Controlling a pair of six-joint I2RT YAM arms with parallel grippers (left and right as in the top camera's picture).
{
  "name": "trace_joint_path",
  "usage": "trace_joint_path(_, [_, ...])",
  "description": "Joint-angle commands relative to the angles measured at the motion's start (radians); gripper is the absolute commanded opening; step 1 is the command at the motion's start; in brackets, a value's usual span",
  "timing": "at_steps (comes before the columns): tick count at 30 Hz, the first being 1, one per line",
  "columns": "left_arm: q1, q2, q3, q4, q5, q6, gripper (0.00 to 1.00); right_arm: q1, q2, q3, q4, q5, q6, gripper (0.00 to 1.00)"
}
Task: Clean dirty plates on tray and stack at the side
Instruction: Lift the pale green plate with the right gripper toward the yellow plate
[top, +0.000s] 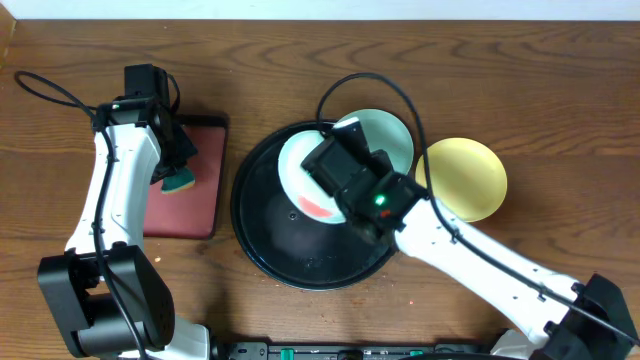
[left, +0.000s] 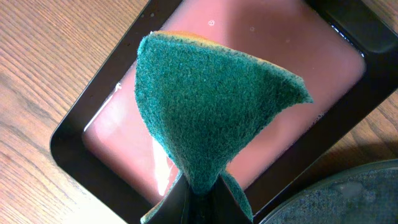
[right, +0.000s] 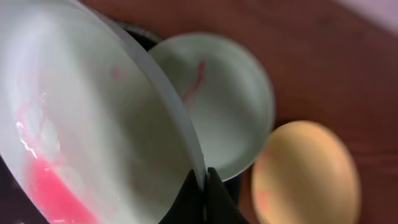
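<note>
The black round tray (top: 270, 235) sits mid-table. Above it my right gripper (top: 330, 160) (right: 202, 180) is shut on the rim of a pale mint plate (top: 298, 175) (right: 93, 124), held tilted, with a pink-red smear low on its face. A second mint plate (top: 390, 138) (right: 230, 106), with a thin red mark, rests at the tray's far right rim. The yellow plate (top: 462, 178) (right: 305, 174) lies on the table to the right of the tray. My left gripper (top: 178, 165) (left: 202, 199) is shut on a green sponge (top: 181, 183) (left: 211, 106), folded between its fingers, over the red tray.
A red rectangular tray (top: 195, 200) (left: 249, 37) with a dark rim lies left of the black tray, whose edge (left: 348, 199) shows in the left wrist view. A black cable (top: 370, 85) loops over the table behind the plates. Bare wood surrounds the trays.
</note>
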Motion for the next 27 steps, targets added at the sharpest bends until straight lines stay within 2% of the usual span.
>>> trace_joint_path(1, [0.003, 0.001, 0.01, 0.001, -0.021, 0.017, 0.07, 0.056, -0.029, 0.019, 0.026, 0.253, -0.057, 0.01])
trace_joint_path(13, [0.003, 0.001, 0.01, 0.001, -0.021, 0.017, 0.07, 0.178, -0.029, 0.019, 0.231, 0.593, -0.222, 0.01])
trace_joint_path(21, [0.003, 0.001, 0.01, 0.001, -0.021, 0.017, 0.07, 0.184, -0.029, 0.019, 0.275, 0.666, -0.251, 0.01])
trace_joint_path(27, [0.003, 0.001, 0.01, 0.001, -0.021, 0.017, 0.07, 0.182, -0.028, 0.019, 0.269, 0.632, -0.251, 0.01])
